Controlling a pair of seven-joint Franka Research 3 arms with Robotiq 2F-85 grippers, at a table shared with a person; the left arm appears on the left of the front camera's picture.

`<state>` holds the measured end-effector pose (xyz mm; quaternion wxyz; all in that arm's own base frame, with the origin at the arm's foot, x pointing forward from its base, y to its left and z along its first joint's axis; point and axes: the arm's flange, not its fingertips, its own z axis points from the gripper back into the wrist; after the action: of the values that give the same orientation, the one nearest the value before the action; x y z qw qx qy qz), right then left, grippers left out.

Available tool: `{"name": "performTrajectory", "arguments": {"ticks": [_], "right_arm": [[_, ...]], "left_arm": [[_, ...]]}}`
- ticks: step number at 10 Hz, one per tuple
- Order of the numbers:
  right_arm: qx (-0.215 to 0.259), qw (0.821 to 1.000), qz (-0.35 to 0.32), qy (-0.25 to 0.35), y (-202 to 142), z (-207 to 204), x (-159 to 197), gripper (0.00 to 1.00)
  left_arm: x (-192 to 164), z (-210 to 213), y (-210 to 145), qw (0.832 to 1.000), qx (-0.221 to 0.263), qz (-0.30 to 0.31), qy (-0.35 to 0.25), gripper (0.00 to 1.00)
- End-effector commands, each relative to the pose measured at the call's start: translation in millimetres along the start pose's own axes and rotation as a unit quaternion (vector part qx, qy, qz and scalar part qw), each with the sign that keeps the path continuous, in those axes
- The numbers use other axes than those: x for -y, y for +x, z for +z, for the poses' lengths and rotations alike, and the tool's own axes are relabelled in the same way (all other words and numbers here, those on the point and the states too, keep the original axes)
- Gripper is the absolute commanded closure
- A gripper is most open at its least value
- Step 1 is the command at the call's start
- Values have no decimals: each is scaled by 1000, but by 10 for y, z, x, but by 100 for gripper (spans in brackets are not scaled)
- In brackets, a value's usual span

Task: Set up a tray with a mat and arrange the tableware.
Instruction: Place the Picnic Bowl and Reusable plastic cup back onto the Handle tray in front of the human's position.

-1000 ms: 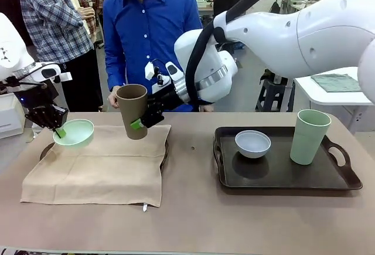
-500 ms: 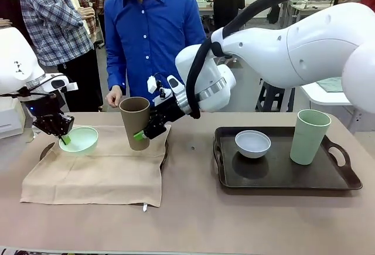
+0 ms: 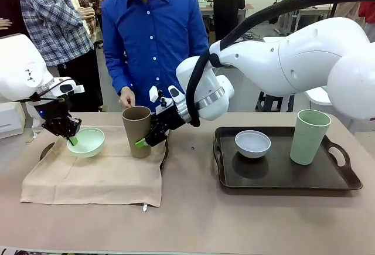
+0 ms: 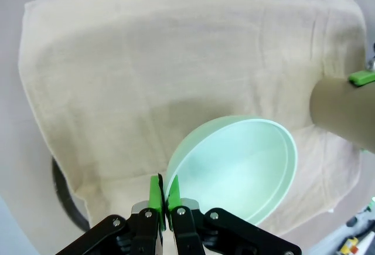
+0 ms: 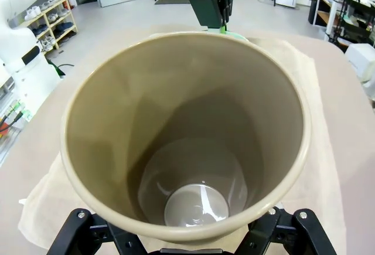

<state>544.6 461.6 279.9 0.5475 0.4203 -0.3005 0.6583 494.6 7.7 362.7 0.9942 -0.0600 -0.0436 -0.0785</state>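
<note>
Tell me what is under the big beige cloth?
A dark tray: its rim peeks out from the cloth at the left and right edges. The cloth covers the tray's middle, so anything else there cannot be seen.

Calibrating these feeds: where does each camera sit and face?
Front: between the arms, facing the person across the table; left arm and right arm show.
Left wrist: down onto beige cloth mat; left tool pinches matte mint-green bowl.
Right wrist: down into tall tan-brown cup; right tool grips it.
Shared: wrist views both show the cup.
</note>
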Motion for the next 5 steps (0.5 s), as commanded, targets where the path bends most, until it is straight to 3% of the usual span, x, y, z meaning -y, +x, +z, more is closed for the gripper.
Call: {"name": "performTrajectory", "arguments": {"ticks": [1,5], "right_arm": [[2,1000,1,-2,-31,1,50,17],[-3,1000,1,0,-22,-12,58,17]], "left_arm": [[-46,-76,98,1000,9,-7,-14,96],[-78,-198,159,1000,-5,2,-22,96]]}}
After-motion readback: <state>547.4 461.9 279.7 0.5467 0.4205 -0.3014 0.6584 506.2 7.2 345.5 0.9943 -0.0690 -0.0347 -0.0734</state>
